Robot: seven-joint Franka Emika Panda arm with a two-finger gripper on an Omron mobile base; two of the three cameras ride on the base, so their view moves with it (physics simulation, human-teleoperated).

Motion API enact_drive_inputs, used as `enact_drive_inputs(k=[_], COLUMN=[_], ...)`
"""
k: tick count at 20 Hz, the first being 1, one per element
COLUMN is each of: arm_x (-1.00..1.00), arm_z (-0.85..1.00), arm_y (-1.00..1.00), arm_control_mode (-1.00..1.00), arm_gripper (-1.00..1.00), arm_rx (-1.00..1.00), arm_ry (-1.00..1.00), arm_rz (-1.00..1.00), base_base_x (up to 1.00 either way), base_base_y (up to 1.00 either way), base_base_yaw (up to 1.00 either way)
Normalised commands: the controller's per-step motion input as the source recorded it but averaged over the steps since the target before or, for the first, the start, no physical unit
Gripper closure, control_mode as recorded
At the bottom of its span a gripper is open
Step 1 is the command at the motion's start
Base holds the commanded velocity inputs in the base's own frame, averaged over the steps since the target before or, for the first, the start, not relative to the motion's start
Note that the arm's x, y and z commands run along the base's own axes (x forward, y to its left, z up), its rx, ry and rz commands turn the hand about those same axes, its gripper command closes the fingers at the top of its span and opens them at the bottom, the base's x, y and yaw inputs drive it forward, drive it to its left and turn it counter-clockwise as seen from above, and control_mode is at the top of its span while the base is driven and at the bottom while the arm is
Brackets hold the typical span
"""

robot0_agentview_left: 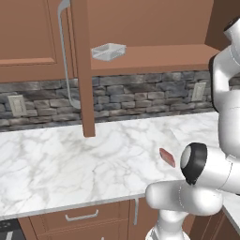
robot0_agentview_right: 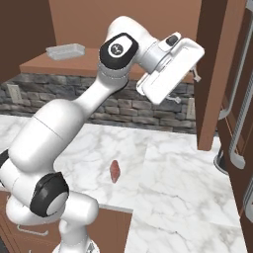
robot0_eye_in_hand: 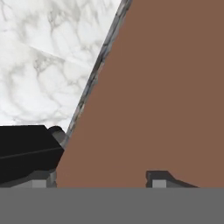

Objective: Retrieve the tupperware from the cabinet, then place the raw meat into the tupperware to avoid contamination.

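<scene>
Nearest of all, in the hand view, two dark finger tips (robot0_eye_in_hand: 159,178) poke up at the bottom edge with a broad gap between them, and nothing sits in that gap; behind them is a flat brown wooden surface. So the gripper (robot0_eye_in_hand: 103,180) stands wide and holds nothing. Beyond that wood, in the same view, a slanting strip of grey stone and then white marble show.

From the right base view the white arm (robot0_agentview_right: 94,99) reaches up from the lower left, its hand (robot0_agentview_right: 170,69) raised at the level of the open cabinet (robot0_agentview_right: 123,29), close to the shelf's right end and near the swung-out door (robot0_agentview_right: 217,74). I cannot make out the fingers themselves from there.

The tupperware (robot0_agentview_left: 108,51) rests on the cabinet shelf, towards its left end, well apart from the hand; it is a shallow clear box, sitting flat near the shelf's front edge.

The raw meat (robot0_agentview_left: 167,157) lies by itself on the marble counter (robot0_agentview_left: 70,159), near the front edge and just ahead of the robot's base. A stone backsplash (robot0_agentview_left: 140,96) with wall sockets (robot0_agentview_left: 17,105) runs behind the counter, and drawers with short handles (robot0_agentview_left: 82,216) sit below it.
</scene>
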Motion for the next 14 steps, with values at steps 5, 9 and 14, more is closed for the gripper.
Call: enact_drive_inputs(k=[5,9,14], arm_x=[-0.01,-0.02,-0.06], arm_z=[-0.01,-0.1,-0.2], arm_y=[-0.12,0.13,0.49], arm_control_mode=[-1.0,-1.0,-1.0], arm_gripper=[-1.0,-1.0,-1.0], arm_rx=[0.0,0.02,0.03], arm_ry=[0.0,0.01,0.04], arm_rz=[0.0,0.0,0.05], base_base_x=[0.0,0.0,0.0], base_base_y=[0.0,0.0,0.0], base_base_yaw=[0.0,0.0,0.0])
